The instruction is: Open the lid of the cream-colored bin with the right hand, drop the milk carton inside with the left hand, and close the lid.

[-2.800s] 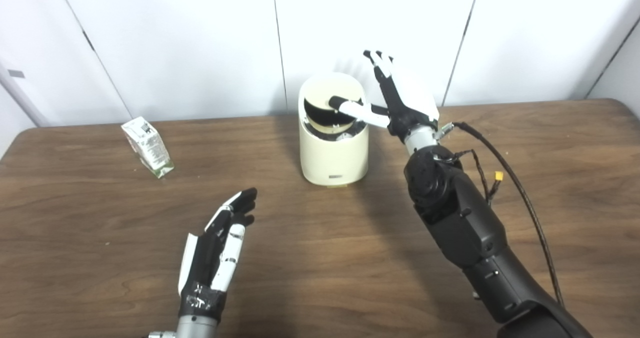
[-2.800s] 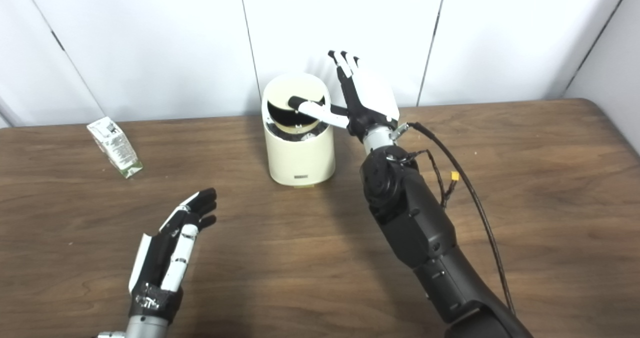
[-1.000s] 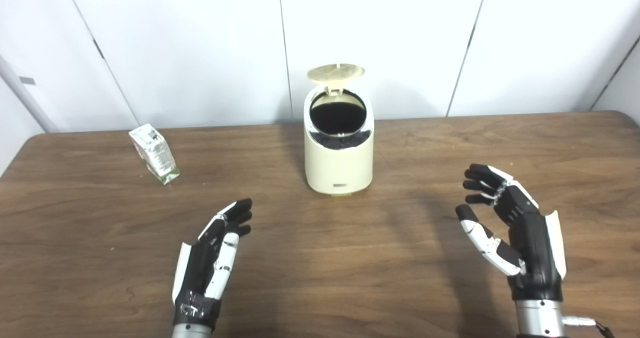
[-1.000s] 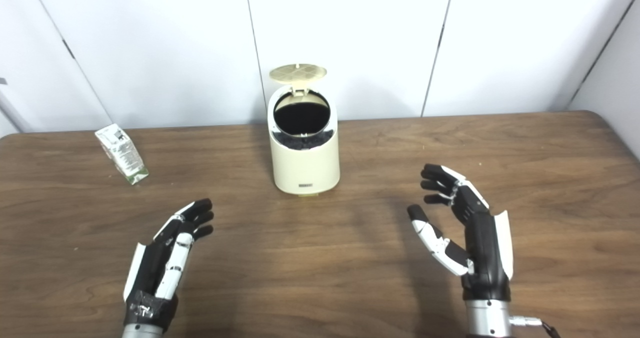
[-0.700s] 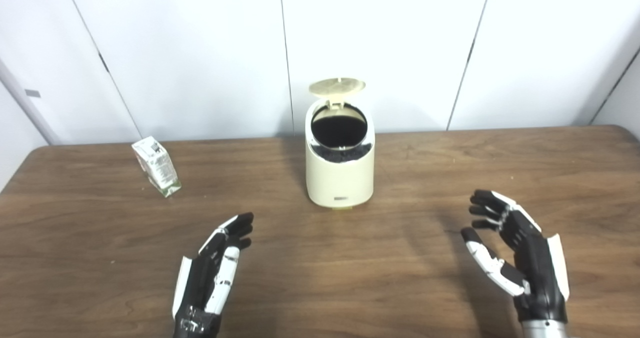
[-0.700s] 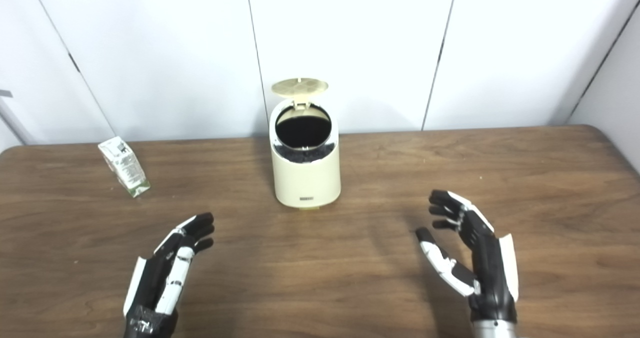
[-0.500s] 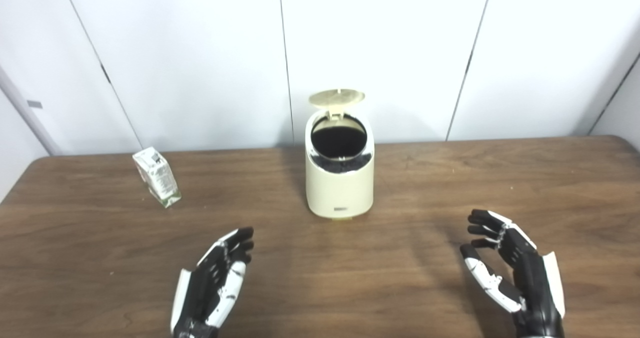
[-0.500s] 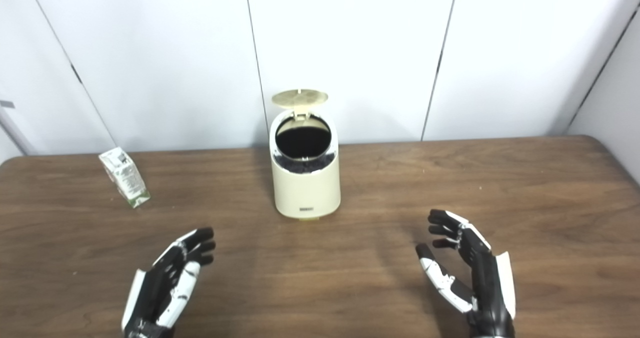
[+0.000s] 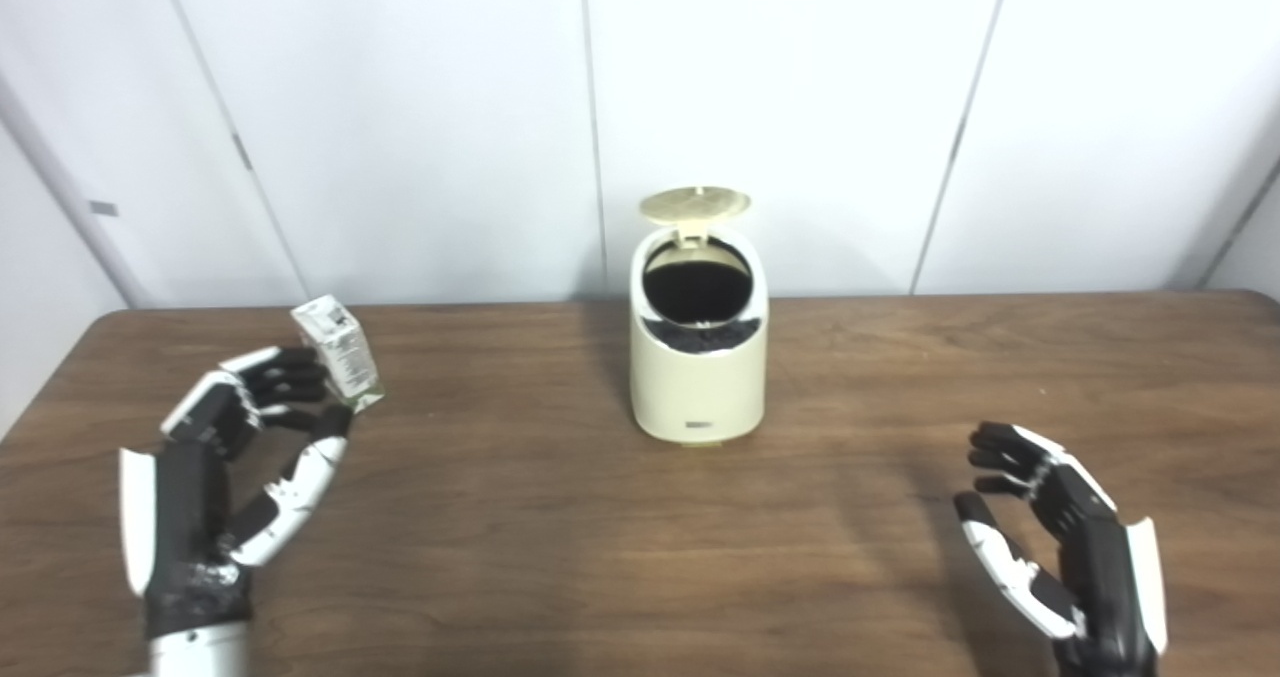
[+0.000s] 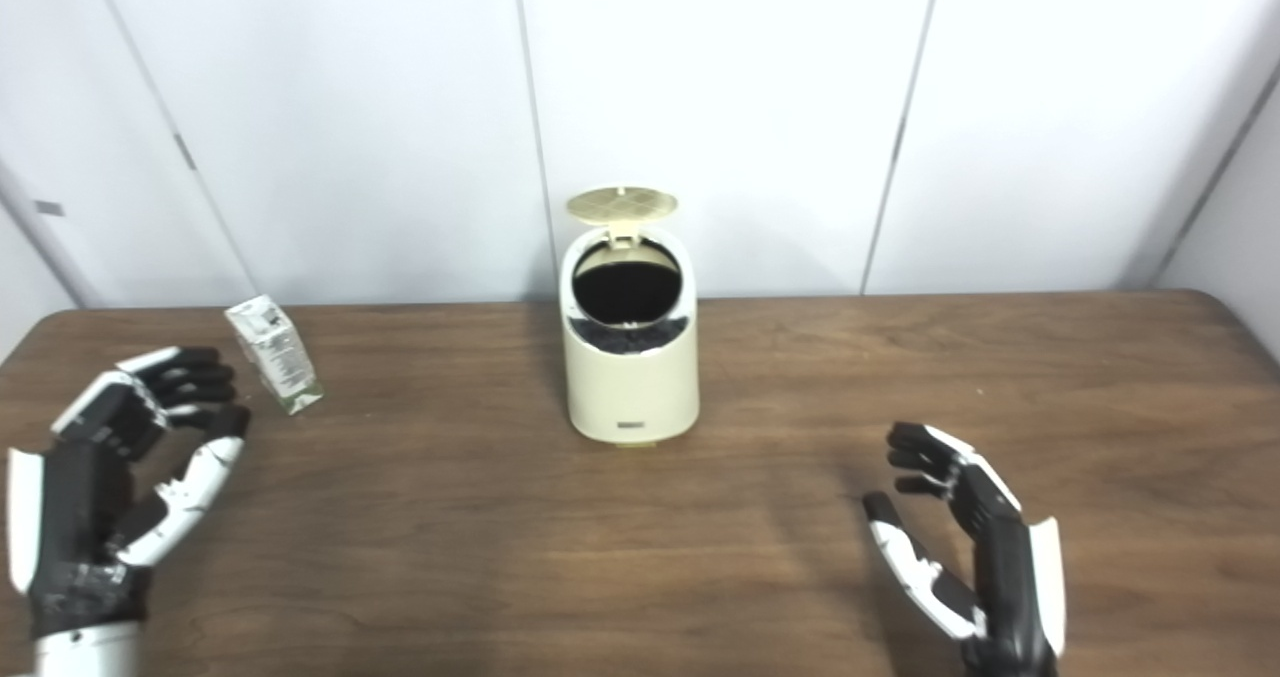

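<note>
Left hand (image 10: pixel 120 457) hovers with fingers part curled, just short of the milk carton (image 10: pixel 273 354) (not touching) near the worktop's (image 10: pixel 640 557) far left corner. Right hand (image 10: pixel 965 567) waits empty, fingers part curled, near the front edge. Cream-colored bin (image 10: pixel 630 357) stands mid-worktop toward the far edge, lid (image 10: pixel 621 203) raised.

A brown wooden table (image 10: pixel 760 577) carries a cream-colored bin (image 10: pixel 632 377) at twelve o'clock and a milk carton (image 10: pixel 274 355) at ten.
</note>
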Controlling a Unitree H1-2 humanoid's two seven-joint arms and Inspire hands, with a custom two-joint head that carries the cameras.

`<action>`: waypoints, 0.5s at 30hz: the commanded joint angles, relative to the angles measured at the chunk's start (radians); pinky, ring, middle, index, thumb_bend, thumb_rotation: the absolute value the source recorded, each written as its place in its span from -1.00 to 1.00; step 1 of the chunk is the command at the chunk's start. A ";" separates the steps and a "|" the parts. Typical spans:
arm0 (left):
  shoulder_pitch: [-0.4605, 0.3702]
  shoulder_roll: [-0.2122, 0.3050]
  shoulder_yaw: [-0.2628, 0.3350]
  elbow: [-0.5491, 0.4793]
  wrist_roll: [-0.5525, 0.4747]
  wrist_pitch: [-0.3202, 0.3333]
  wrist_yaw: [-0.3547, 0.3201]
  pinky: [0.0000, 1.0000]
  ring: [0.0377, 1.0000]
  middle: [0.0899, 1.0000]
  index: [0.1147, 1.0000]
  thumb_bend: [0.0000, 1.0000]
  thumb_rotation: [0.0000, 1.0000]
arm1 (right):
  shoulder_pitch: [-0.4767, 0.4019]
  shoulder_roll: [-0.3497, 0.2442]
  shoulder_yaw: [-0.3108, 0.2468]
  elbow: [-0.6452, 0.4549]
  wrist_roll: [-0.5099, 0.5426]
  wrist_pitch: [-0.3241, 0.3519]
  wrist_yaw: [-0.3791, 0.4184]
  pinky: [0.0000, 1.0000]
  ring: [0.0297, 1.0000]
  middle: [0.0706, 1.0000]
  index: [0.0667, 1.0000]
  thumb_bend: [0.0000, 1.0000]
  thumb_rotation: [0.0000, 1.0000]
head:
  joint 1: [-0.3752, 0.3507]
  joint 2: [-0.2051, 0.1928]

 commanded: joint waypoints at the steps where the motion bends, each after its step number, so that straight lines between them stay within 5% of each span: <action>1: -0.047 0.021 0.035 -0.003 -0.014 -0.014 0.030 0.04 0.15 0.16 0.23 -0.03 -0.59 | 0.000 -0.017 -0.013 0.040 -0.006 -0.051 -0.005 0.17 0.34 0.37 0.34 -0.62 -0.50 | 0.005 0.000; 6: -0.087 0.039 0.085 0.018 -0.036 0.065 0.042 0.04 0.18 0.18 0.29 0.09 -0.59 | -0.001 -0.036 -0.028 0.055 0.011 -0.062 0.001 0.15 0.31 0.34 0.32 -0.64 -0.52 | 0.050 0.001; 11: -0.106 0.093 0.065 0.040 -0.038 0.166 -0.015 0.27 0.48 0.48 0.57 0.44 -0.27 | 0.004 -0.053 -0.053 0.043 0.093 -0.024 0.026 0.15 0.33 0.34 0.31 -0.59 -0.52 | 0.134 0.002; 15: -0.133 0.118 0.047 0.077 -0.041 0.175 -0.034 0.40 0.60 0.63 0.72 0.70 -0.12 | -0.006 -0.086 -0.077 0.081 0.154 -0.045 0.049 0.15 0.33 0.34 0.32 -0.61 -0.56 | 0.261 -0.013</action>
